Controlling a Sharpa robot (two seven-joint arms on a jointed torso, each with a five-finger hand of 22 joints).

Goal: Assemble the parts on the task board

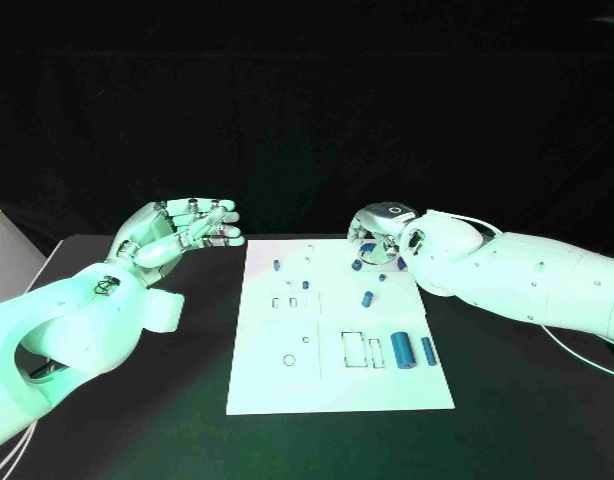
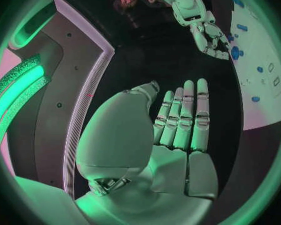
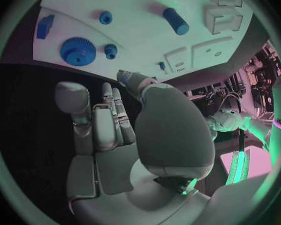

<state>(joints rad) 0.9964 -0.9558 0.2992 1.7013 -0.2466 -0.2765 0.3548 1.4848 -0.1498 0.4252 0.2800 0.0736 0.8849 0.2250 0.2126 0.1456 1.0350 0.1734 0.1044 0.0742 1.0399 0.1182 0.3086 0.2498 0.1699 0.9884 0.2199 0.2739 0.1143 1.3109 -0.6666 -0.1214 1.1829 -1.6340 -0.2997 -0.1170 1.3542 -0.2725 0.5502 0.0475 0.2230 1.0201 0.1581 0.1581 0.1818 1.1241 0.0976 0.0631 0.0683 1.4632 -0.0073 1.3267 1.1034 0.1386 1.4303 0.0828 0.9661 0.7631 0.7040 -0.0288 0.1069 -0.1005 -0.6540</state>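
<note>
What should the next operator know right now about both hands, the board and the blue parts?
Left hand: raised over the black table left of the board, fingers apart, holding nothing.
Right hand: at the far right corner of the white board, fingers curled, no part in it.
Parts: two blue cylinders lie side by side on the near right of the board; a blue gear and small blue pieces sit near the far right corner by the right hand; one small blue peg lies mid-board.
Done: cannot tell what is seated yet.
Left: several parts look loose; cutouts near the cylinders look open.
</note>
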